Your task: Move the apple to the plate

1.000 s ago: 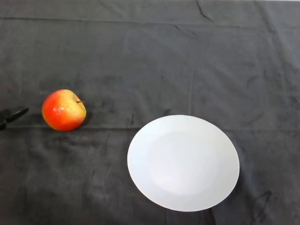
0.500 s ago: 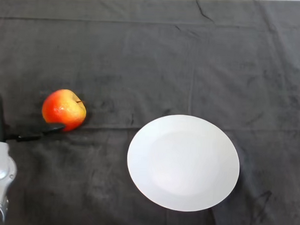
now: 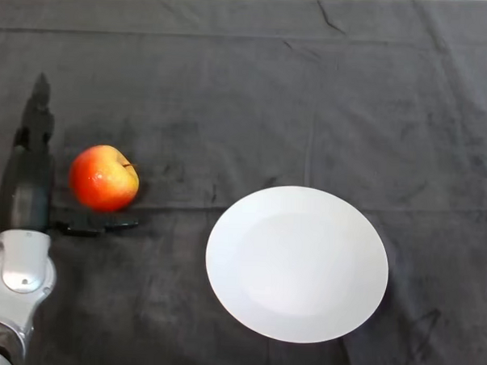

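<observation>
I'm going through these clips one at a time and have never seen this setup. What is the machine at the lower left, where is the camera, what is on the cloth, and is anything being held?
The camera sits on a humanoid robot's head and looks down at a table under a dark cloth. The view's left is the robot's own left. The silver-grey piece at the lower left is its left arm, ending in a black left hand. The fingers point straight away from the robot along the left side of a red and yellow apple, and the thumb reaches out under the apple's near side. The hand is open around the apple and has not closed on it, so nothing is held. To the right lies a white plate, with nothing on it. The apple rests on the cloth, apart from the plate.
</observation>
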